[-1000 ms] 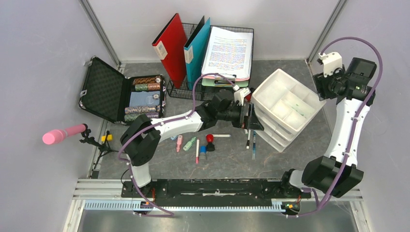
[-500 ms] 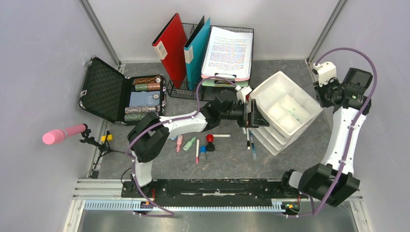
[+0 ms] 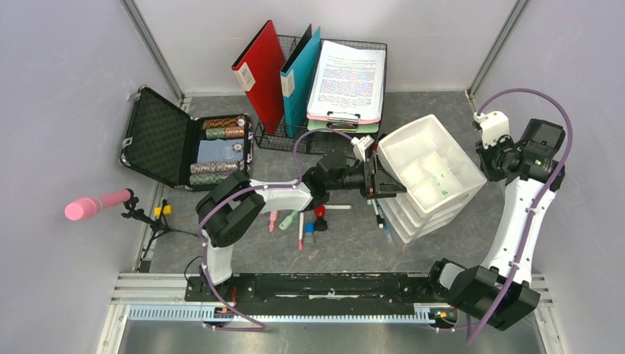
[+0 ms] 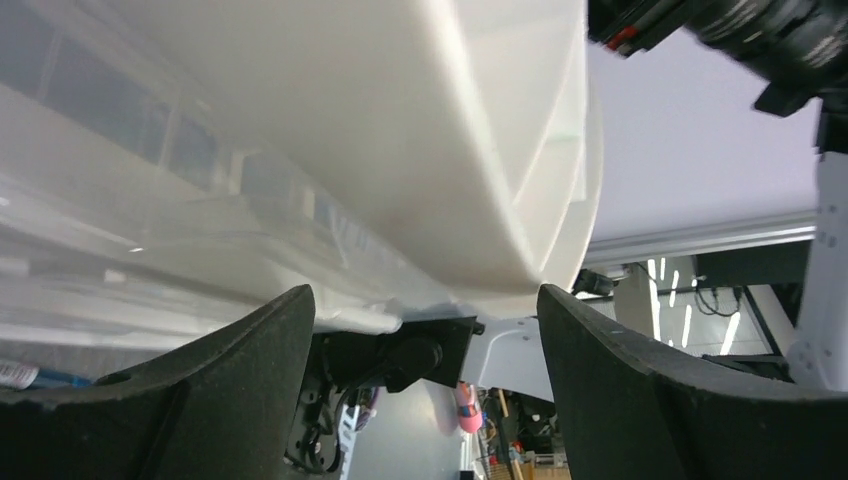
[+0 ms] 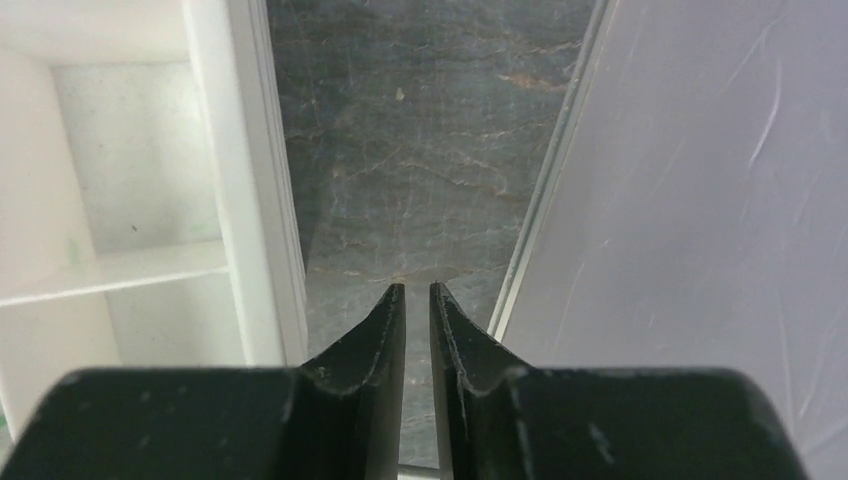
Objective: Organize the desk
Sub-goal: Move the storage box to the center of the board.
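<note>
Desk (image 3: 354, 236), dark grey and stone-patterned, is lying between pale walls, carrying a white drawer unit (image 3: 431, 158) toward its right side and loose markers (image 3: 301, 225) near the middle. The left gripper (image 3: 380, 181) is sitting at the unit's left edge, fingers spread wide. The right gripper (image 5: 418, 292) is hovering over the bare strip between unit and right wall (image 5: 720, 200), fingers nearly touching, holding nothing.

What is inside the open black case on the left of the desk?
The black case holds rows of striped discs at both ends and a blue-grey flat piece between them. Anything under these is covered.
</note>
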